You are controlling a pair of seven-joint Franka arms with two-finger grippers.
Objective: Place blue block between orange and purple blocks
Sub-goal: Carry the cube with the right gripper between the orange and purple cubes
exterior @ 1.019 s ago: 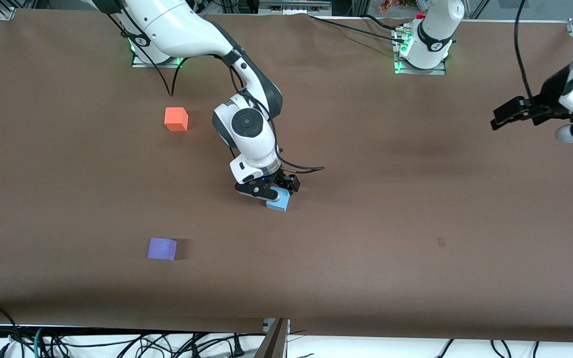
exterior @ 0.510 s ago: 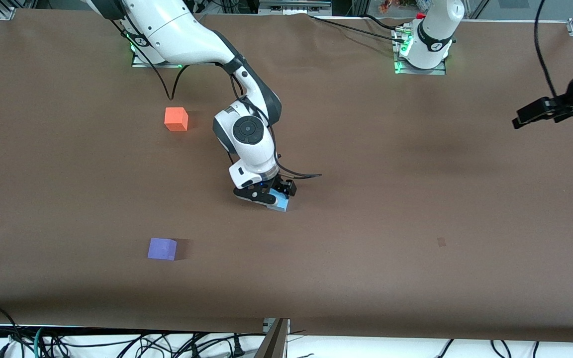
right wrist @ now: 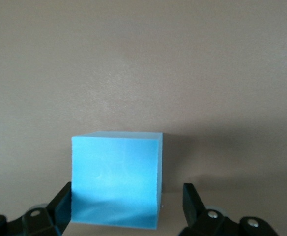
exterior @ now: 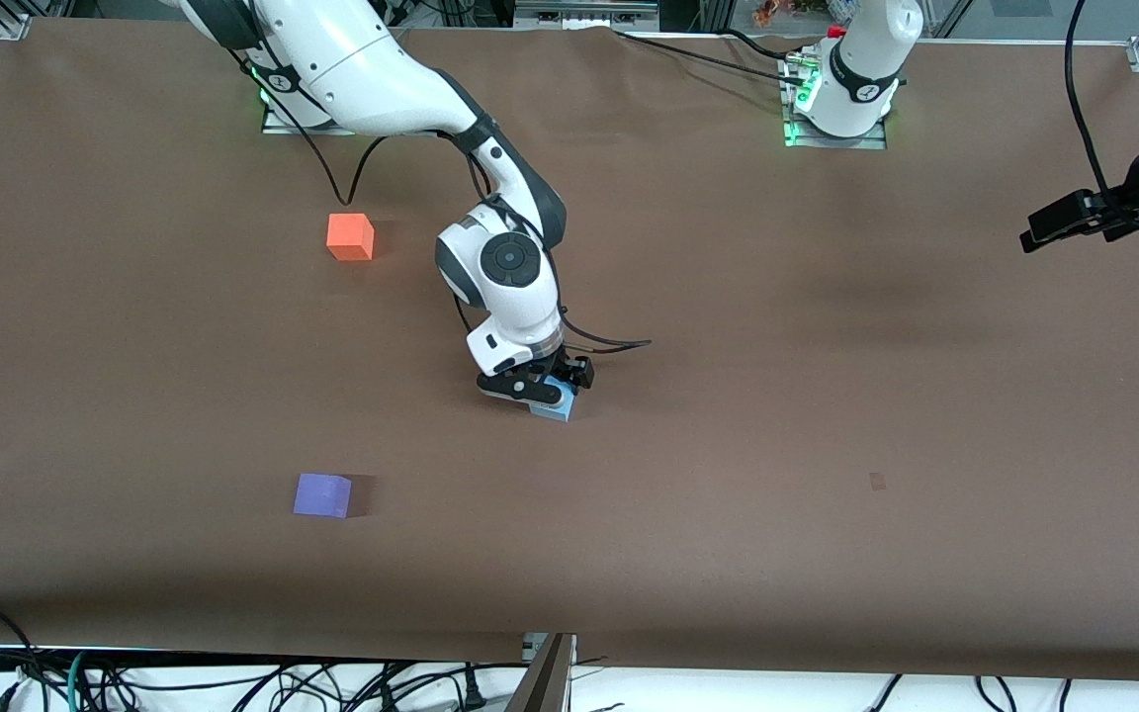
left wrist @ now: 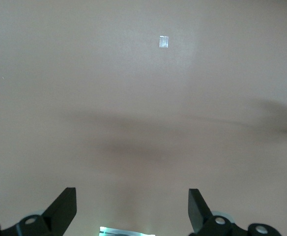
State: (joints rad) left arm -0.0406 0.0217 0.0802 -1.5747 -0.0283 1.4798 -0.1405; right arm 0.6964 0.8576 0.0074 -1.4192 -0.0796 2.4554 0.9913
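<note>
Lowering further over the past second, the right gripper [exterior: 552, 388] is now sitting down around the blue block [exterior: 558, 405], while the left gripper [exterior: 1042, 230] has pulled back toward the left arm's end of the table and is waiting up in the air there.

At the table's middle, the right arm is reaching out from its base at the 11 o'clock corner of the front view. Its fingers are standing open, one on each side of the block; the right wrist view is showing one finger [right wrist: 59, 204] just touching the cube's [right wrist: 116, 179] edge and the other standing clear, with a gap of brown table [right wrist: 143, 64] between it and the block. Nothing is being gripped yet, and the block is resting flat on the table.

From the blue block, the orange block [exterior: 350, 236] is lying at about 10 o'clock in the front view, farther from the front camera, and the purple block [exterior: 322, 494] at about 8 o'clock, nearer it. All three are sitting well apart.

The left gripper [left wrist: 132, 209] is hanging wide open and empty over bare table.
</note>
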